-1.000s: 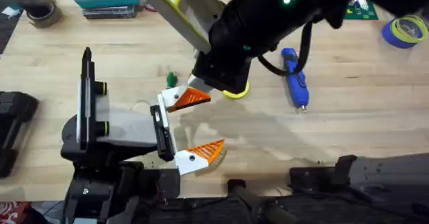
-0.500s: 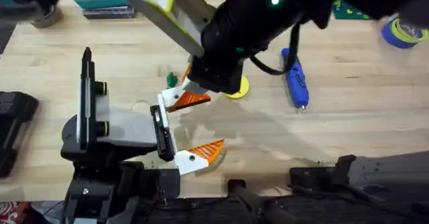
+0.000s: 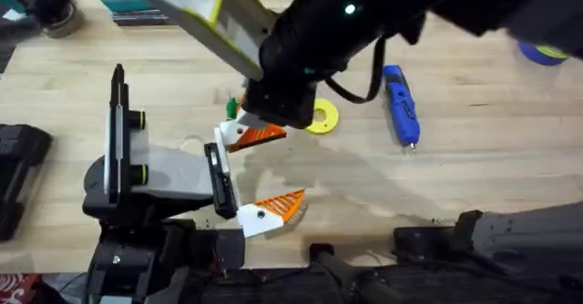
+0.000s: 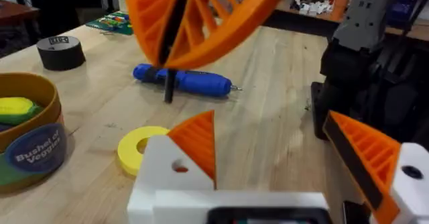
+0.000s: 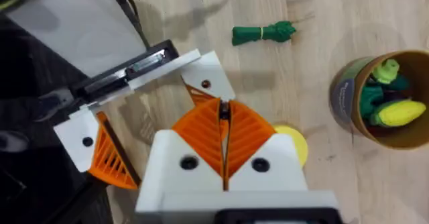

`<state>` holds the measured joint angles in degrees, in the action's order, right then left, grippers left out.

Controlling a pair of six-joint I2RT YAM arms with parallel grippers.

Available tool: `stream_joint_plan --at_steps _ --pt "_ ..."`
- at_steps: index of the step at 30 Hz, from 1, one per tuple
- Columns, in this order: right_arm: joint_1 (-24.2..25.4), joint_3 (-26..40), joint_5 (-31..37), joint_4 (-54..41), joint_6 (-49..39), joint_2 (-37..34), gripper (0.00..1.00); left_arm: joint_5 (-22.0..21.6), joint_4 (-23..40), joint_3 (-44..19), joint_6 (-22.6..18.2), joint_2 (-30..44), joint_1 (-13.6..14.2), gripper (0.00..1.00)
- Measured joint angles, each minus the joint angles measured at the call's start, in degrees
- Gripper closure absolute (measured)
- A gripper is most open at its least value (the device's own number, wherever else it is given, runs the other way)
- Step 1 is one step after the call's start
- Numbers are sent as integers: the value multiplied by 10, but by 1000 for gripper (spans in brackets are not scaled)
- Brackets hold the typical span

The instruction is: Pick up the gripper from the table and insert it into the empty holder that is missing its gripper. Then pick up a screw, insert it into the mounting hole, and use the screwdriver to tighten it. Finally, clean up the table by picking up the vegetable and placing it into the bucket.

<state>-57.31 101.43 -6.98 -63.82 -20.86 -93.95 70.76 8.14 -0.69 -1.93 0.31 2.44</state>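
Right gripper (image 5: 224, 140): we log its orange ribbed fingers pressed together on a thin dark screw, hovering at centre frame just above the left gripper (image 3: 264, 172).

Left gripper: fingers spread apart, nothing between them, at lower centre of the overhead view.

Screwdriver (image 3: 399, 104): blue, lying on the table (image 3: 474, 158) at upper right.

Vegetable (image 5: 263, 33): dark green, flat on the wood beside the bucket (image 5: 348, 100).

Bucket: we note yellow and green toy foods inside.

Yellow disc (image 3: 322, 117): near the screwdriver.

One screwdriver (image 3: 401, 104), one bucket (image 5: 379, 100), one vegetable (image 5: 263, 33) — one yellow disc (image 3: 322, 116).
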Motion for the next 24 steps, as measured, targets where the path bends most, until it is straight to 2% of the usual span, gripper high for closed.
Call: stream_joint_plan --at_steps 24 --pt "-24 0 -4 -3 0 -19 996 0 0 0 0 0 0 15"
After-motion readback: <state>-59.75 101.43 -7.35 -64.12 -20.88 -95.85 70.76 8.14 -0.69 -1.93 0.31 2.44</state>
